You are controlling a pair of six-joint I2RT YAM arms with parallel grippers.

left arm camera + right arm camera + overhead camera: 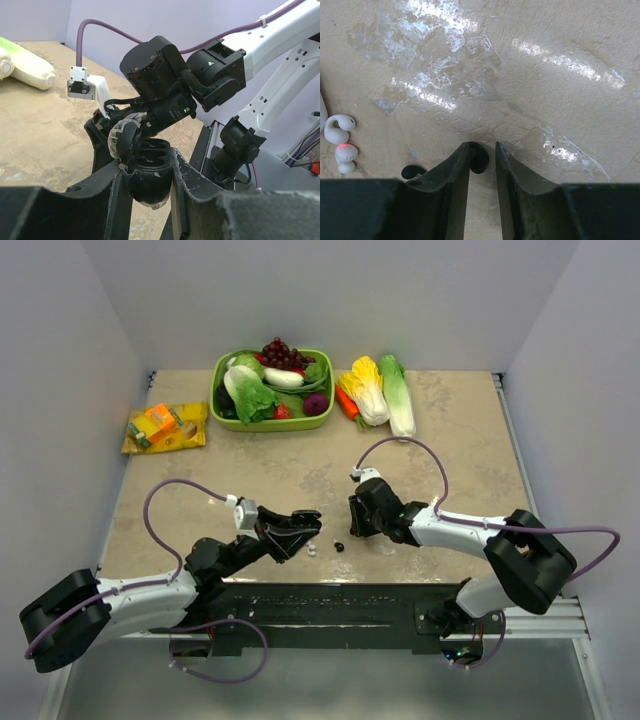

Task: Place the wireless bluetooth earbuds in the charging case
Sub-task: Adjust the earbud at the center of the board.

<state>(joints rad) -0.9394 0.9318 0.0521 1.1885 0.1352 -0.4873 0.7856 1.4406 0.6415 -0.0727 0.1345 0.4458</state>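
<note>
The left gripper (303, 524) squeezes the open charging case (149, 156) tight (lid up). Two white earbuds (340, 128) lie on the table (555, 115). The right gripper (482, 151) has narrow jaws around a black earbud (480, 160); I cannot tell if it is pinched. This looks like the picking-up step. Next it must pinch gently, lift, and carry the bud left to the case.

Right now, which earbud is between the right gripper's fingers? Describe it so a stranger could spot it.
On the table, look at the near edge between the two arms, where the earbuds lie. It is the black earbud at the tips of the right gripper. The other black earbud sits to one side, and the white earbuds lie farther out.
</note>
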